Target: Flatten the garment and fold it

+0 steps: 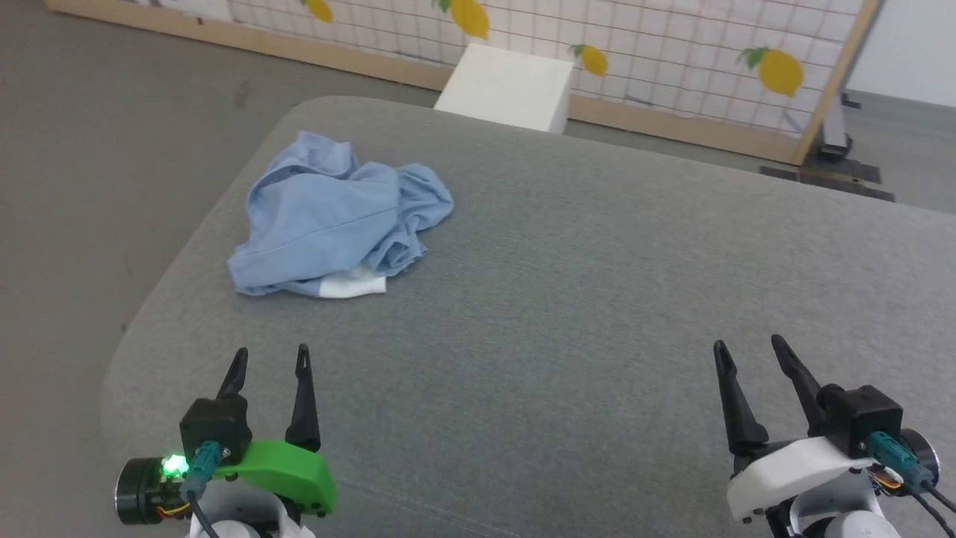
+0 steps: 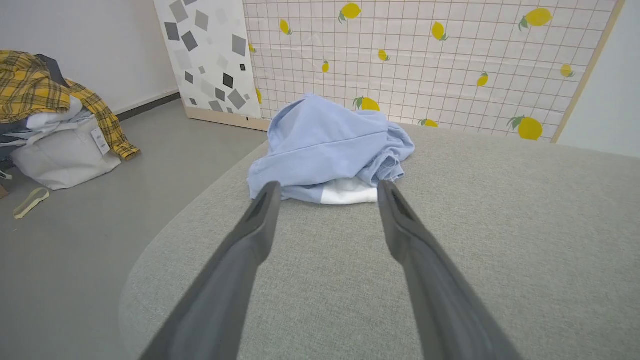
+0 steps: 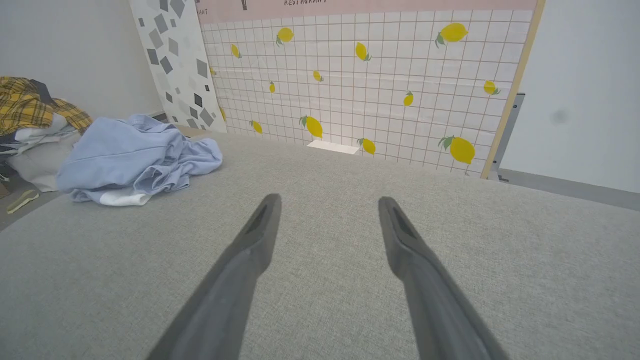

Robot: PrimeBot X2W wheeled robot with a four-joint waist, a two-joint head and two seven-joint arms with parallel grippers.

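The garment (image 1: 336,213), a light blue shirt, lies crumpled in a heap on the far left part of the grey padded table (image 1: 582,299), with a white patch of fabric showing at its near edge. My left gripper (image 1: 270,359) stands open just short of it, fingers pointing at the heap, nothing between them. In the left wrist view the garment (image 2: 330,145) sits right beyond the left gripper (image 2: 327,190). My right gripper (image 1: 747,350) is open over bare table at the near right. From the right wrist the garment (image 3: 135,157) lies far off to the left of the right gripper (image 3: 327,202).
A white box (image 1: 508,86) stands on the floor behind the table. A lemon-patterned grid panel (image 1: 672,52) in a wooden frame runs along the back. A pile of clothes with a yellow plaid shirt (image 2: 45,95) sits on a white bag on the floor at left.
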